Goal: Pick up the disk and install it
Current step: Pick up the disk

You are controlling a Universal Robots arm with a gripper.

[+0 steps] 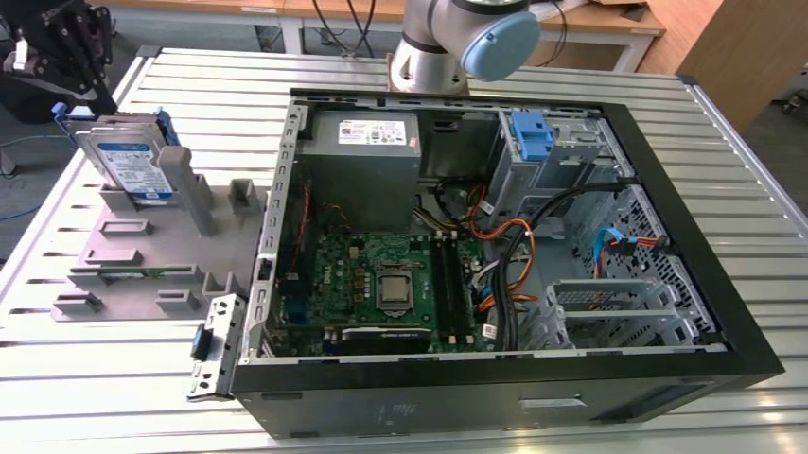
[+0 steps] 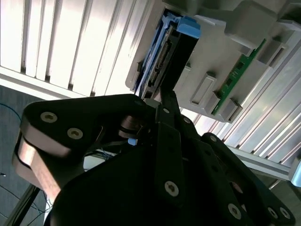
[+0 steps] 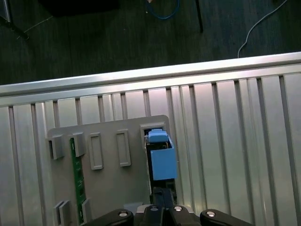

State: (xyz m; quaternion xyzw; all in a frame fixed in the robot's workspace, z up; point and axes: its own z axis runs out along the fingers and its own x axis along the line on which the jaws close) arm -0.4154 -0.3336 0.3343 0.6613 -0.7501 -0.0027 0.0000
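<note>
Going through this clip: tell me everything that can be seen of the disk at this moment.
The disk is a flat silver metal drive with a white-and-blue label, edged by a blue plastic carrier frame. It stands upright on edge in a slot of the grey holder on the slatted table, at the exterior view's left, outside the open computer case. The gripper hangs just above its top edge; contact cannot be told.

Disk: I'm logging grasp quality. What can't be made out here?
- Exterior view: the hand is dark, cut by the edge; contact with the disk unclear.
- Second wrist view: the hand's body covers part of the disk.
- First wrist view: disk label hidden, seen edge-on.
</note>
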